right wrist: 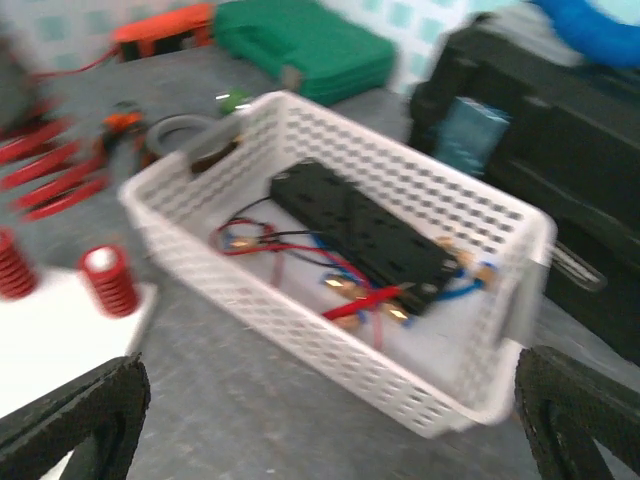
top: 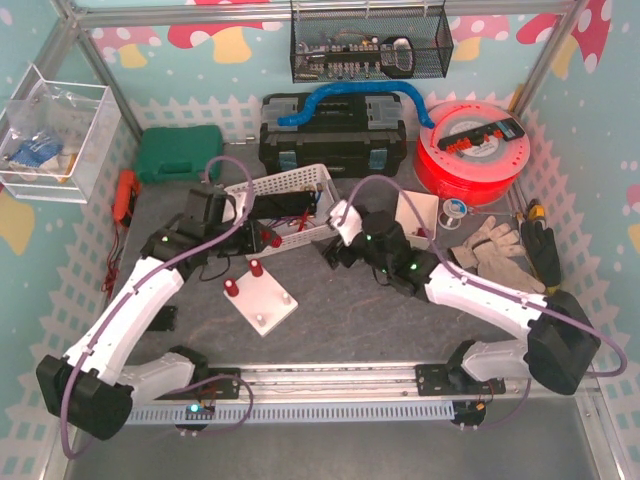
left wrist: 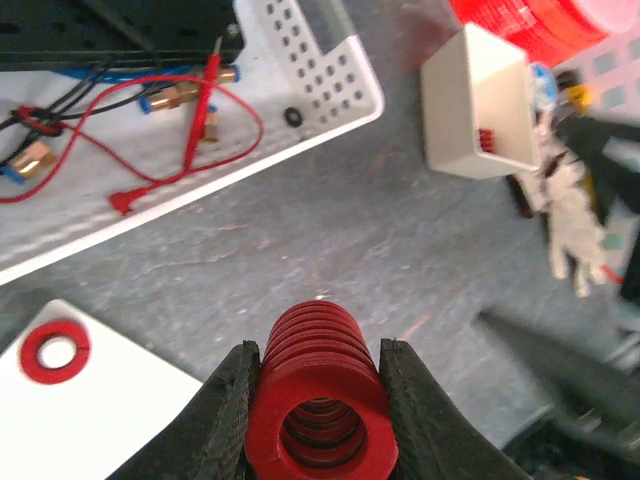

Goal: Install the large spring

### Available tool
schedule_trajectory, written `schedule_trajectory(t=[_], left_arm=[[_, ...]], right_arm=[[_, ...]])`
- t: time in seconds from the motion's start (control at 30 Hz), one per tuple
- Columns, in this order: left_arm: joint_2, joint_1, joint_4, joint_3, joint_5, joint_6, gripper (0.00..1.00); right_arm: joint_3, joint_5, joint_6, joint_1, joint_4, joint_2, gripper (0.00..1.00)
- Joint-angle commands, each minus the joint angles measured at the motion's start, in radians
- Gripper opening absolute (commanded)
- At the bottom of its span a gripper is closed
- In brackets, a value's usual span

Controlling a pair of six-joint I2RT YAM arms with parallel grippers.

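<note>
My left gripper [left wrist: 320, 400] is shut on a large red spring [left wrist: 318, 385], its hollow end facing the camera, held above the grey table. In the top view the left gripper [top: 262, 238] hovers just behind the white base plate [top: 265, 305], which carries two upright red springs [top: 256, 268] [top: 231, 288]. A plate corner with one spring's top [left wrist: 56, 350] shows in the left wrist view. My right gripper [right wrist: 330, 430] is open and empty, facing the white basket [right wrist: 340, 270]. It sits right of the plate in the top view [top: 335, 250].
The white basket [top: 285, 205] holds a black power strip and red wires. A small white box [top: 416, 215], work gloves [top: 495, 250], a red spool [top: 470, 150], a black toolbox [top: 330, 130] and a green case [top: 178, 152] stand behind.
</note>
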Motion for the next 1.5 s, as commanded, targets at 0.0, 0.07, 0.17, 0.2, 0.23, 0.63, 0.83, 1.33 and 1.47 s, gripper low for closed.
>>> schedule_trajectory(t=[0.0, 0.07, 0.17, 0.2, 0.23, 0.63, 0.83, 1.33, 1.47], left_arm=[[-0.009, -0.086, -0.064, 0.013, -0.206, 0.058, 0.00], [-0.009, -0.144, -0.069, 0.004, -0.263, 0.040, 0.00], [0.004, -0.232, -0.075, -0.013, -0.321, -0.004, 0.00], [0.014, -0.259, -0.080, -0.022, -0.333, -0.023, 0.00], [0.024, -0.284, -0.087, -0.029, -0.343, -0.041, 0.00], [0.071, -0.450, -0.167, -0.089, -0.471, -0.197, 0.00], [0.094, -0.472, -0.153, -0.112, -0.478, -0.185, 0.00], [0.137, -0.476, -0.123, -0.099, -0.483, -0.113, 0.01], [0.148, -0.476, -0.112, -0.100, -0.455, -0.114, 0.02]], right_arm=[[0.014, 0.183, 0.230, -0.086, -0.076, -0.042, 0.99], [0.051, 0.229, 0.353, -0.166, -0.176, -0.038, 0.99], [0.098, 0.248, 0.467, -0.266, -0.281, -0.028, 0.99], [0.110, 0.248, 0.483, -0.287, -0.305, -0.027, 0.99], [0.123, 0.266, 0.508, -0.304, -0.333, -0.024, 0.98], [0.172, 0.232, 0.543, -0.403, -0.445, -0.017, 0.99], [0.188, 0.242, 0.508, -0.414, -0.447, -0.017, 0.99], [0.145, 0.235, 0.543, -0.419, -0.447, -0.077, 0.99], [0.141, 0.244, 0.544, -0.419, -0.446, -0.088, 0.99]])
